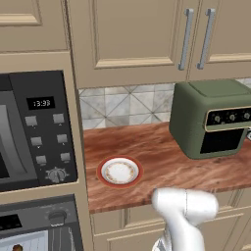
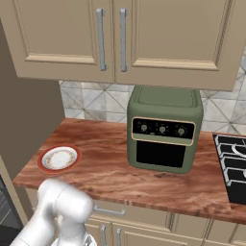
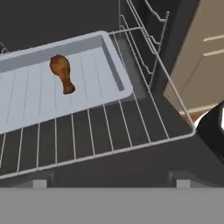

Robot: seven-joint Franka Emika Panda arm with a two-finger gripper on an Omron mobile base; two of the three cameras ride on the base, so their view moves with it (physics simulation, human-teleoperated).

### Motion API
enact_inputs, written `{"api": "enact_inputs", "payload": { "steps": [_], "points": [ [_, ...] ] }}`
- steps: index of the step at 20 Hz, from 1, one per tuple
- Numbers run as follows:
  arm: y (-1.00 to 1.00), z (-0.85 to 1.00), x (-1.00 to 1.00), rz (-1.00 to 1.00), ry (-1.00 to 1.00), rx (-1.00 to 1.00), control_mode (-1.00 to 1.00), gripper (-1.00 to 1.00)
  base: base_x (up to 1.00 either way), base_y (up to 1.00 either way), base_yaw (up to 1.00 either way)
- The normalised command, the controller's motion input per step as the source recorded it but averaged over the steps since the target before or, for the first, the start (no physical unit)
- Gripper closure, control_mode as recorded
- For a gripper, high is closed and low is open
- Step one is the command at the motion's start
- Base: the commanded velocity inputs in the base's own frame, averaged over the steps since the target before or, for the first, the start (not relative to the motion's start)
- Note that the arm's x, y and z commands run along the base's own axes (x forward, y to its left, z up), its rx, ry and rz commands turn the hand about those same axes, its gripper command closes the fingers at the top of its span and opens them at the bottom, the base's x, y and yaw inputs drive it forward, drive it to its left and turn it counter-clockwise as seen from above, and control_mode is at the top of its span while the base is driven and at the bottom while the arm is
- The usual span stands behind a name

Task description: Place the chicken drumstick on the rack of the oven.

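1. Claw [image 3: 110,182]: the two fingertips [image 3: 38,181] stand wide apart at the bottom of the hand view with nothing between them. It is released and empty.
2. Just ahead of the claw is the front bar of the wire rack [image 3: 109,131], which runs away from the claw into the dark oven [image 1: 39,220].
3. Farther ahead and to the left, a pale tray [image 3: 26,109] sits on the rack. Its near edge is well clear of the fingertips.
4. Drumstick [image 3: 62,72]: it lies flat on the tray, well apart from the claw, with the meat end away from it and the bone end pointing back toward it. Nothing else touches it.
5. Step, as I judge it: the placing looks done, since the drumstick rests on the tray and the tray is carried by the rack. What remains is the retreat.
6. Next move calls for backing the hand straight out, clear of the front bar and of the wire side rails that rise ahead and to the right, without nudging the tray.
7. Well away from the claw, up on the counter [image 1: 162,157], stand a red-rimmed plate [image 1: 119,171], bare, and a green oven [image 1: 211,117]. A microwave [image 1: 39,127] sits above the wall oven.
8. Count: one drumstick, one tray, one rack, one plate, one green oven, one microwave.
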Motion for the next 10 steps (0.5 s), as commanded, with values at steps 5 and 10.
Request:
{"api": "enact_inputs", "payload": {
  "steps": [5, 10],
  "points": [
    [-1.00, 0.11, 0.01, -0.10, 0.00, 0.30, -1.00, -1.00, 0.00, 0.00, 0.00],
    [-0.58, 0.00, 0.30, -0.10, 0.06, 0.05, -1.00, -1.00, 0.00, 0.00, 0.00]
  ]
}}
